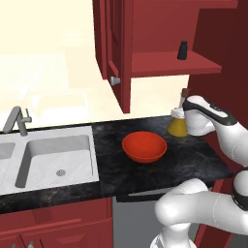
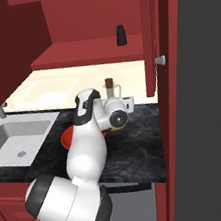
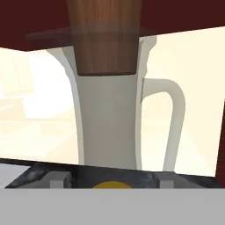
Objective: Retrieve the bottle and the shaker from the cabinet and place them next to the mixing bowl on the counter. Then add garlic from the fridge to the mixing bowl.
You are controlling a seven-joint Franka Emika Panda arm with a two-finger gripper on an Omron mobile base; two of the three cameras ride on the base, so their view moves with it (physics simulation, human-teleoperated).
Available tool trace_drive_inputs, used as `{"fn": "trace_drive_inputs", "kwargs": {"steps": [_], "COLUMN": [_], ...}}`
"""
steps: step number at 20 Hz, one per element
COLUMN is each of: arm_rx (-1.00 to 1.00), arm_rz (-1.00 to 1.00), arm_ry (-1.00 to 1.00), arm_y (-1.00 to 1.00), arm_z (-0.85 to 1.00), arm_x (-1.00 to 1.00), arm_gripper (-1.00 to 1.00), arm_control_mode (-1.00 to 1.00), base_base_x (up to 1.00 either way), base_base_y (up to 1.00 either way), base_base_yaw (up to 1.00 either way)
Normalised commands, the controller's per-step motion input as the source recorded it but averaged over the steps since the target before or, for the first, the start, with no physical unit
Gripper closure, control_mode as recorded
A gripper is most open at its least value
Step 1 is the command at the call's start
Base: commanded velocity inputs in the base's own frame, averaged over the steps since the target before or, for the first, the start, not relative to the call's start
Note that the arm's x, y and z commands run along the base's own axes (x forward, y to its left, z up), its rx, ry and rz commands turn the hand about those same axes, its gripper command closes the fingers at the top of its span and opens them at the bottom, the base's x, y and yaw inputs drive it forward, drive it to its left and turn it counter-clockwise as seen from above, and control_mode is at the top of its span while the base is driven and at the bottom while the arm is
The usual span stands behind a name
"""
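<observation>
Jaws clamped on the bottle point(image 1: 177, 124) neck, I hold it upright on the worktop point(image 1: 193, 157) beside the mixing bowl point(image 1: 144, 147).

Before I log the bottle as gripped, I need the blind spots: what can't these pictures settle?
- Jaws on the bottle: left base view, the white hand covers them; gripping or just around it, cannot tell.
- Bottle base: right base view, behind the wrist.
- Bowl: right base view, mostly behind the arm.
- Shaker: too small for detail.
- Stopper: hand view, cut off at top.
</observation>
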Motion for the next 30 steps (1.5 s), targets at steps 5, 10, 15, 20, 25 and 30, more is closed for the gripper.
{"fn": "trace_drive_inputs", "kwargs": {"steps": [5,10,15,20,25,30], "arm_rx": [0.0,0.0,0.0,0.0,0.0,0.0], "arm_rz": [-0.01,-0.02,-0.03,-0.02,-0.04,-0.04], "arm_ry": [0.01,0.0,0.0,0.0,0.0,0.0], "arm_y": [0.0,0.0,0.0,0.0,0.0,0.0], "arm_z": [-0.19,-0.13,-0.04,-0.04,-0.1,-0.08], "arm_x": [0.0,0.0,0.0,0.0,0.0,0.0], "arm_gripper": [1.0,1.0,1.0,1.0,1.0,1.0], "arm_control_mode": [-1.0,-1.0,-1.0,-1.0,-1.0,-1.0], "base_base_x": [0.0,0.0,0.0,0.0,0.0,0.0], "base_base_y": [0.0,0.0,0.0,0.0,0.0,0.0], "base_base_yaw": [0.0,0.0,0.0,0.0,0.0,0.0]}}
